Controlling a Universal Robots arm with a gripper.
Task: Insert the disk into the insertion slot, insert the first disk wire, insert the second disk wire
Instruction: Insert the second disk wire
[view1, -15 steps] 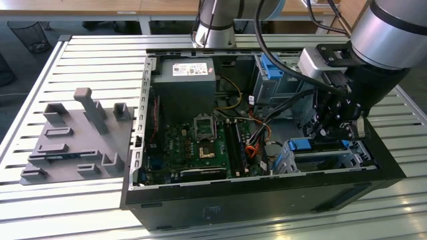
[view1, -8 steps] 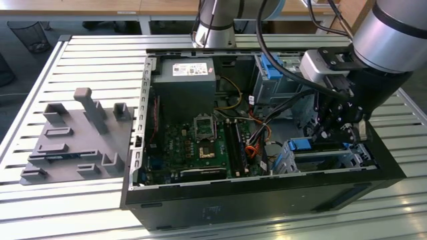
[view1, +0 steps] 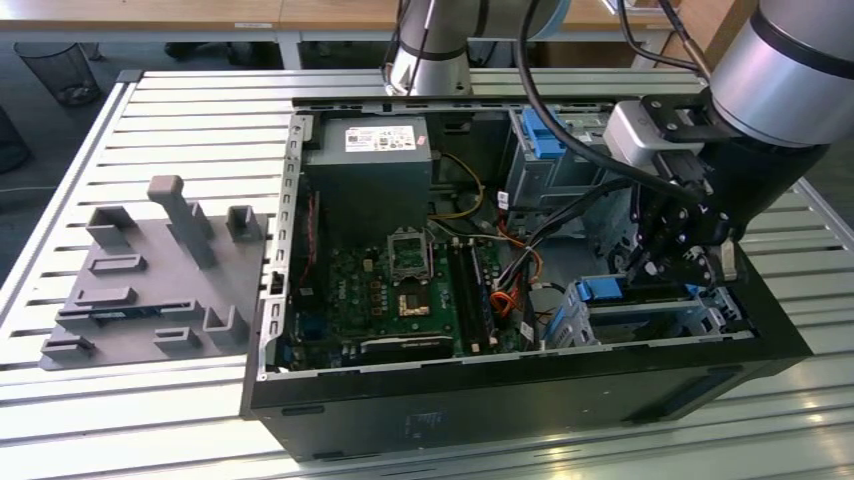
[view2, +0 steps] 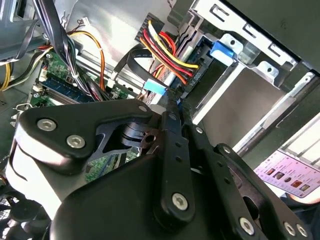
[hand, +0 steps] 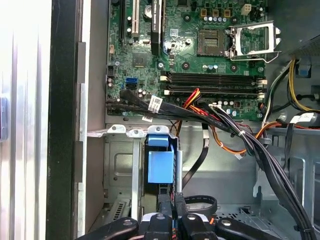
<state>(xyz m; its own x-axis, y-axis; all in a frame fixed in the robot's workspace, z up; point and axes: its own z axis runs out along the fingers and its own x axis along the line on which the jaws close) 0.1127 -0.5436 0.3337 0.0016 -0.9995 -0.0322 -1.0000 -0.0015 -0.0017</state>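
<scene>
Matt black metal gripper (view2: 172, 97), glossy blue plastic carrier tab (hand: 161, 167), dull grey sheet-metal insertion slot (hand: 120, 170)

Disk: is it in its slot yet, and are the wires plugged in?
The disk, in its blue carrier, looks seated in the insertion slot. The pincer is beside it, near the coloured wires. Whether either wire is plugged in cannot be told.

Slatted metal table (view1: 160, 120); wooden desks (view1: 200, 15) and wire bin (view1: 60, 70) behind.
</scene>
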